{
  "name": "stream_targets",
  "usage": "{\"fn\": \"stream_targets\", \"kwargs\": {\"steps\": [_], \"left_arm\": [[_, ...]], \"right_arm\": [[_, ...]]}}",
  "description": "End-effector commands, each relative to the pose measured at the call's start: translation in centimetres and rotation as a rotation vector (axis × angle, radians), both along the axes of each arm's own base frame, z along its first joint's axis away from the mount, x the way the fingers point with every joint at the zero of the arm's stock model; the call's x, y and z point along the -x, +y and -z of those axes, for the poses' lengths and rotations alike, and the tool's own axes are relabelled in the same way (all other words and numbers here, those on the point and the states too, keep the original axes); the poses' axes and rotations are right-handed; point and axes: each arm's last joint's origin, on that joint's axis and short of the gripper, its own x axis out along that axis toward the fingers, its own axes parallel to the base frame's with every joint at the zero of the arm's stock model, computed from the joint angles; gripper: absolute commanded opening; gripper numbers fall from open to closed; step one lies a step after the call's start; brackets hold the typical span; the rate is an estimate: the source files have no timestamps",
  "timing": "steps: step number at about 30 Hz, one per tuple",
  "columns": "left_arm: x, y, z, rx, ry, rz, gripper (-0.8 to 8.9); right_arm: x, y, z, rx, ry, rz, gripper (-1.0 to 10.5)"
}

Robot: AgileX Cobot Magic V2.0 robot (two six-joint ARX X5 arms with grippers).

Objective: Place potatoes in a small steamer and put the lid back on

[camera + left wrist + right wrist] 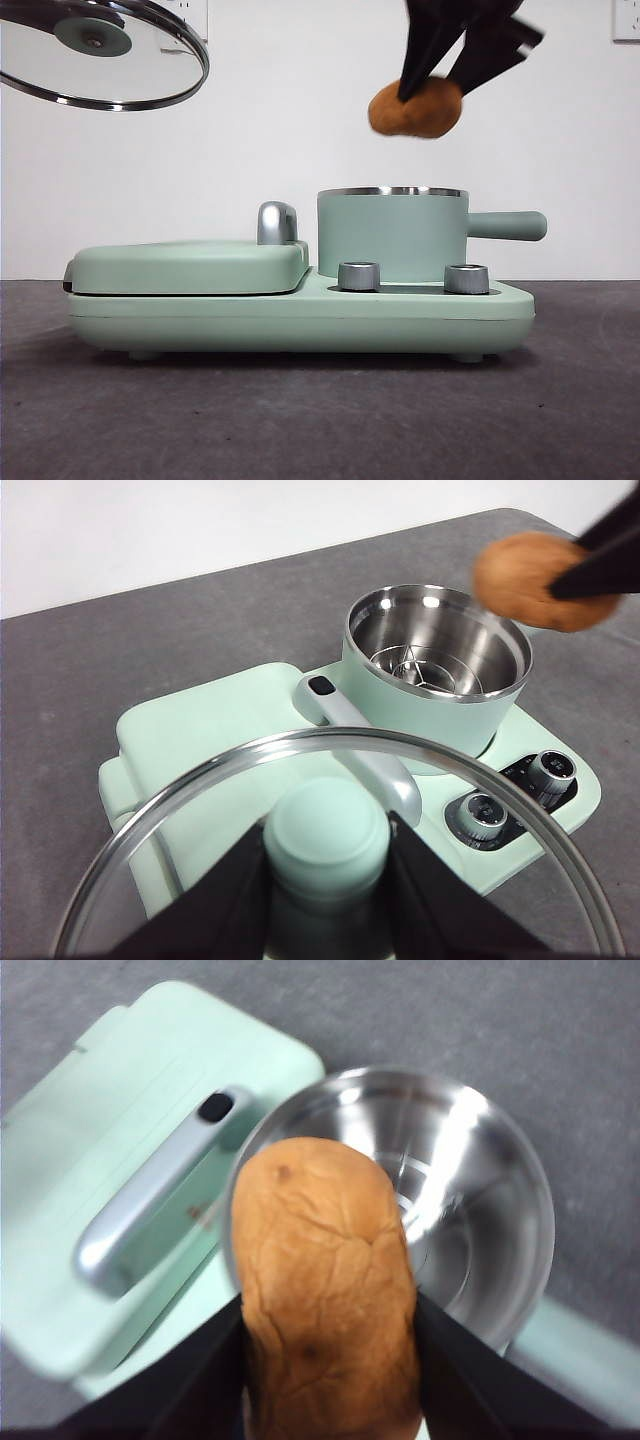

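right gripper: my right gripper is clamped on the potato, one jaw on each flank, up in the air above the small steamer.
potato: orange-brown, cracked skin; in the front view it hangs at about 12 o'clock over the pot's steel rim, clear of it, nothing touching. My right wrist view shows it over the near part of the pot's open mouth.
left gripper: my left gripper is closed on the mint-green knob of the lid, jaws on either side of the knob.
lid: clear glass, steel rim, held high and tilted, at about 10 o'clock from the pot in the front view, well apart from it.
small steamer: uncovered, bare steel inside with a rack at the bottom; stubby handle points to 3 o'clock in the front view. Sits on the green base, behind two metal dials.
grill plate: flat green grill plate at 9 o'clock of the pot, shut, chrome handle between it and the pot.
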Motion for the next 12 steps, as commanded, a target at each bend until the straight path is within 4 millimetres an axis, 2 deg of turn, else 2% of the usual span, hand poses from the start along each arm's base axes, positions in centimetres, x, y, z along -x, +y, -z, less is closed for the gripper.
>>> {"fn": "stream_targets", "kwargs": {"steps": [1, 6, 12], "left_arm": [[0.0, 0.0, -1.0, 0.022, -0.051, 0.002, 0.13], [0.0, 0.0, -1.2, 0.031, -0.065, 0.001, 0.13], [0.0, 0.0, -1.2, 0.031, -0.065, 0.001, 0.13]], "right_arm": [[-1.9, 0.9, 0.5, 0.014, -0.028, -0.024, 1.7], [-4.3, 1.8, 2.3, 0.028, -0.034, -0.031, 1.7], [-5.9, 2.4, 4.9, 0.064, -0.008, -0.044, 1.7]]}}
